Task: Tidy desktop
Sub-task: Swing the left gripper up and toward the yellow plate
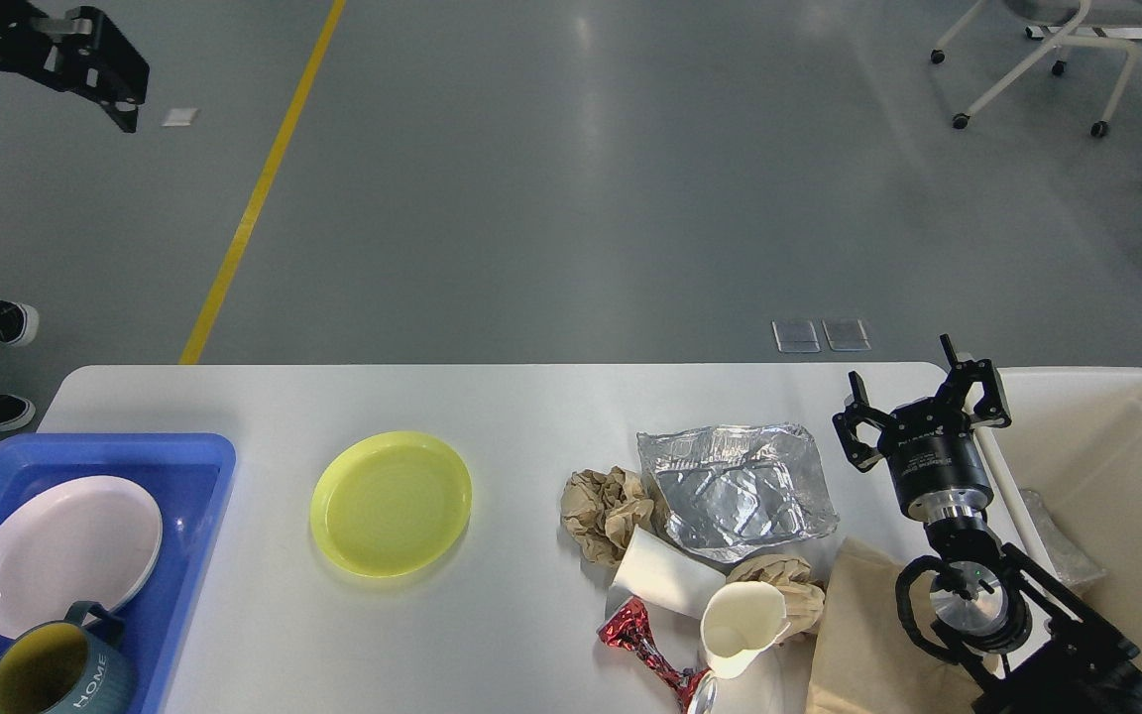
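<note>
Single head view, set high, looking forward and steeply down. Bench (531, 416) fills lower half; its near edge cut by frame bottom, far edge about mid-height. Beyond bench: grey floor (571, 198), yellow line (259, 198) running away up-right. Left of bench centre: blue tray (204, 476), cropped at frame corner. Right of bench: cream bin (1126, 416), cropped at frame edge. Moderately near; bench items clear, small print barely legible. No second view, no overlap.
</note>
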Controlling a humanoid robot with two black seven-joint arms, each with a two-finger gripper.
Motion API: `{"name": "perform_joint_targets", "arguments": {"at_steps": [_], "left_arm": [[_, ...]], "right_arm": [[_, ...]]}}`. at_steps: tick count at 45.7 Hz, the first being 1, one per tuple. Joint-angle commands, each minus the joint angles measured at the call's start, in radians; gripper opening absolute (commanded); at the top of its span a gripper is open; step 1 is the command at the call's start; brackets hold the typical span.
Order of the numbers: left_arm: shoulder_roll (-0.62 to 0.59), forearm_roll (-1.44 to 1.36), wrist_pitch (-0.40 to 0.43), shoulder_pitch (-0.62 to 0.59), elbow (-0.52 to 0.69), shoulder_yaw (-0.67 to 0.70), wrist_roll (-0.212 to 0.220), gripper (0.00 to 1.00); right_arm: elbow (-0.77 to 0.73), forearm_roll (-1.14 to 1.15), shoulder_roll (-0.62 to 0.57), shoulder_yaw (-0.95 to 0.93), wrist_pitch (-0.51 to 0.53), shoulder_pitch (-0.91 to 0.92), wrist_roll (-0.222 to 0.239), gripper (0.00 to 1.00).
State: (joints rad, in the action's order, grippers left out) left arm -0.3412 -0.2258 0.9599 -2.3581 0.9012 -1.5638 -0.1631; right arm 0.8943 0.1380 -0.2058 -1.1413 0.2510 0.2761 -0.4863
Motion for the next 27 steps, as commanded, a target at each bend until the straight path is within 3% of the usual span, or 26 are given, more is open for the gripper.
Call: {"name": "perform_joint_targets", "arguments": {"at_steps": [1, 16, 27], "left_arm": [[0.090, 0.111, 0.000, -0.121, 0.162, -0.056, -0.001, 0.95], [0.222, 0.382, 0.000, -0.426, 0.700, -0.139, 0.001, 0.95], [0.263, 0.479, 0.000, -0.443, 0.731, -0.183, 0.001, 0.96]], "right_arm": [[0.000, 0.000, 0.000, 0.000, 0.001, 0.000, 0.000, 1.00], [0.000, 0.000, -0.001, 0.000, 0.001, 0.000, 0.000, 1.00], [0.000, 0.000, -0.001, 0.000, -0.001, 0.000, 0.000, 1.00]]}}
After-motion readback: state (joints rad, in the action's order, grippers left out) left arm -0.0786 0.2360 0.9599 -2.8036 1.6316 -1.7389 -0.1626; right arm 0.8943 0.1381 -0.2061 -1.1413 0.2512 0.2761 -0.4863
